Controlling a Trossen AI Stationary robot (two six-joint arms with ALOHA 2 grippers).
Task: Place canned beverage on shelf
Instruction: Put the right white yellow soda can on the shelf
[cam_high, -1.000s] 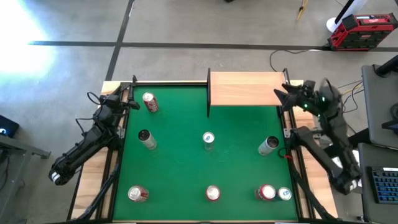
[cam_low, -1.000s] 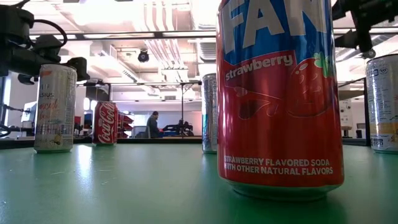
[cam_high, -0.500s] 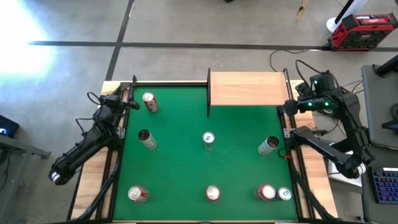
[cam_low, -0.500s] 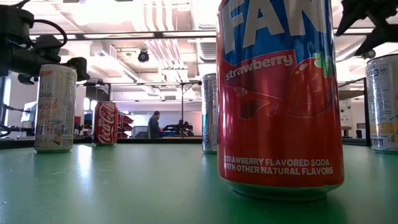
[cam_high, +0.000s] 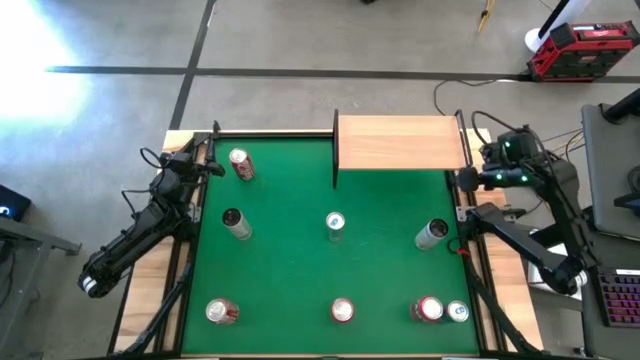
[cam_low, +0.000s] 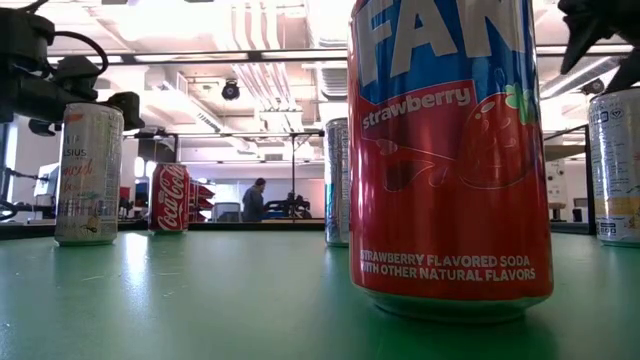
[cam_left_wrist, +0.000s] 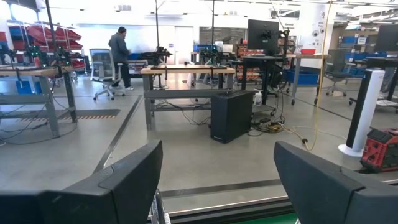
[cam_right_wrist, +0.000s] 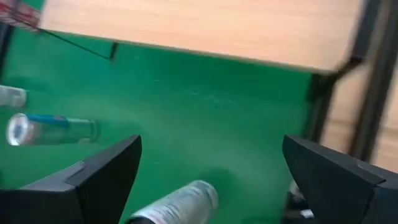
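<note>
Currently, progress: none placed; shelf (cam_high: 400, 142) bare.
Right end effector (cam_high: 463, 178): spread, empty, held above silver can (cam_high: 431, 234).
Left end effector (cam_high: 212, 165): partly open, parked.

We see a bright green table (cam_high: 300, 270) and a pale tan wooden shelf (cam_high: 398, 142) with a dark edge. The nearest can (cam_low: 450, 160) is red with a blue band and white lettering. Another can (cam_low: 169, 198) is red with white script; a third can (cam_low: 88, 175) is silvery white.
</note>
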